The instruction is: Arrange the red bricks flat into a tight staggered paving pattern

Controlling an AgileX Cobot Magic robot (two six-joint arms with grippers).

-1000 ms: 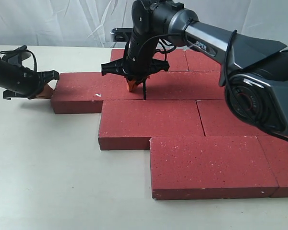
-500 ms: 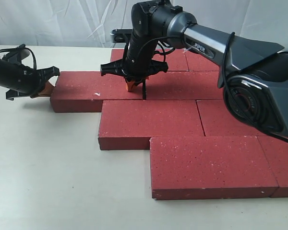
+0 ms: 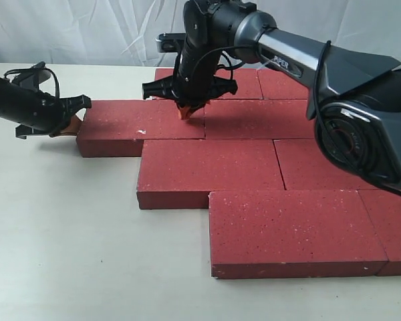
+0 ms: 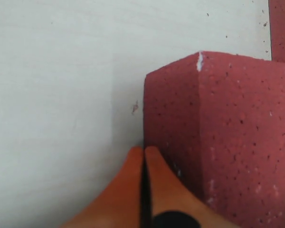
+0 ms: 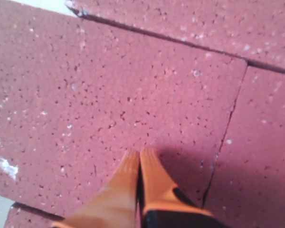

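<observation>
Bare table (image 3: 60, 227) on my left and in front of red bricks (image 3: 207, 164): wide room for low pass. My left gripper (image 3: 71, 124), tips pressed together, sits against end face of leftmost brick (image 3: 137, 120); that face blocks travel toward middle (over top is free). Bricks packed edge to edge, seams too tight for a finger. My right gripper (image 3: 188, 112), tips together, at brick top, contact unclear. My right arm (image 3: 301, 63) crosses above back rows. White backdrop (image 3: 87, 33) closes far side.
</observation>
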